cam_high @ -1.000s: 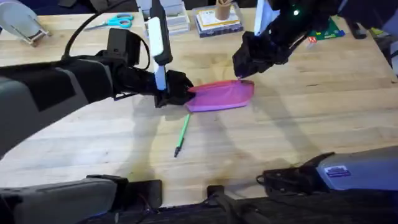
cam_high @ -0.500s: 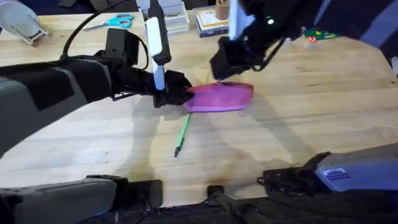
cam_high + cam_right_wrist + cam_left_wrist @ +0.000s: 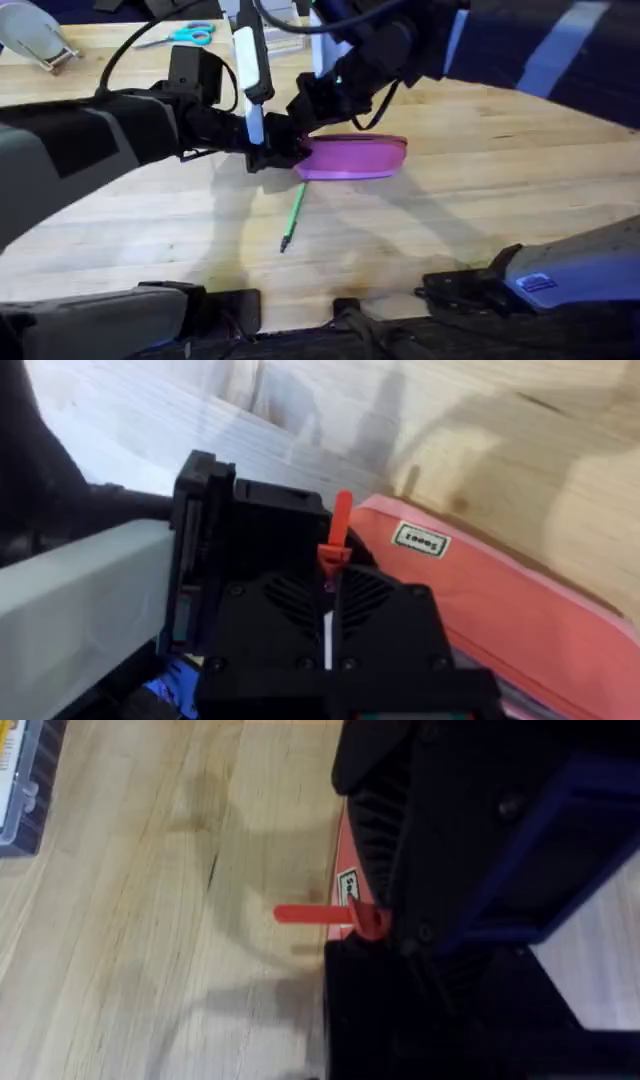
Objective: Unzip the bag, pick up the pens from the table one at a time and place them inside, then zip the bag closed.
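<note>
Overhead: bag [image 3: 352, 159] lies flat and pink on the worktop [image 3: 480, 190], with the green pen [image 3: 293, 214] out beside it. Left pincer [image 3: 285, 148] clamps its left end. Right pincer [image 3: 318, 100] hangs above that end; I cannot tell its grip.

Left wrist: red zipper pull [image 3: 318, 914] sticks out sideways.

Right wrist: zipper pull [image 3: 338, 530] stands up by a white label [image 3: 419, 538].

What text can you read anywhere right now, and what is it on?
Small white tag sewn on the bag: dark print, too blurred to read.
The same tag beside the red zipper pull in the left wrist view: cut off and unreadable.
Plastic cases at the table's far edge: print too small to read.
</note>
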`<state>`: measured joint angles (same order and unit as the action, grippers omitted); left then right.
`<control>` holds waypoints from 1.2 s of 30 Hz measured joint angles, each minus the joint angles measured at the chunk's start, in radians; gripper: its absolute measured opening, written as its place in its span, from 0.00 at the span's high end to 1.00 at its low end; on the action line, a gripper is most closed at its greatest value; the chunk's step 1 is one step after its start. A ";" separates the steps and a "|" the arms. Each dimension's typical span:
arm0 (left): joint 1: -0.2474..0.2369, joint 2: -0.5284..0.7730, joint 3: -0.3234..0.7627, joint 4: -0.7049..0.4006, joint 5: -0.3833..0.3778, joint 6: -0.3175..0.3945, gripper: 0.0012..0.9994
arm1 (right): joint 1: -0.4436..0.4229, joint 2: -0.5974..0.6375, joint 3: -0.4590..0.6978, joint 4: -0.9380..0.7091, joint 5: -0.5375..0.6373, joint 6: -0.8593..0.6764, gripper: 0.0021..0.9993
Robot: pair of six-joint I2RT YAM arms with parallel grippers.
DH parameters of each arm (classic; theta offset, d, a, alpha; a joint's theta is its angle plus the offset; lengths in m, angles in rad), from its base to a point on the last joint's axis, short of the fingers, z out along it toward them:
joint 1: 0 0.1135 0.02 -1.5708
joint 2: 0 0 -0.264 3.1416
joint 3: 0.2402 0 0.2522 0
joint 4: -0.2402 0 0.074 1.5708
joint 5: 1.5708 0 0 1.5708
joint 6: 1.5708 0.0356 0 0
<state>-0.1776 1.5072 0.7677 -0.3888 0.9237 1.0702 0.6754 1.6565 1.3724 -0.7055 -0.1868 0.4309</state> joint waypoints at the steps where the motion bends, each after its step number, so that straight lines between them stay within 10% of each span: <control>1: 0.000 0.000 0.000 0.000 0.000 0.000 0.96 | 0.005 0.004 0.000 0.007 0.003 0.000 0.97; 9: 0.007 0.000 0.000 0.000 -0.001 0.000 0.96 | 0.011 0.011 0.000 0.029 0.007 -0.006 0.96; 10: 0.005 0.000 0.000 0.004 -0.004 0.000 0.96 | 0.011 0.008 0.003 0.025 -0.027 -0.031 0.55; 14: 0.006 0.000 0.000 0.000 0.000 0.000 0.96 | -0.029 -0.004 0.004 -0.026 -0.024 -0.065 0.03; 30: 0.000 0.000 0.000 0.003 -0.003 0.000 0.96 | -0.230 -0.235 0.040 -0.216 -0.084 -0.286 0.00; 36: -0.003 0.000 0.000 0.002 0.001 0.001 0.07 | -0.236 -0.253 0.040 -0.216 -0.088 -0.359 0.00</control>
<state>-0.1810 1.5074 0.7677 -0.3863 0.9246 1.0712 0.4393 1.4033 1.4128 -0.9215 -0.2750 0.0716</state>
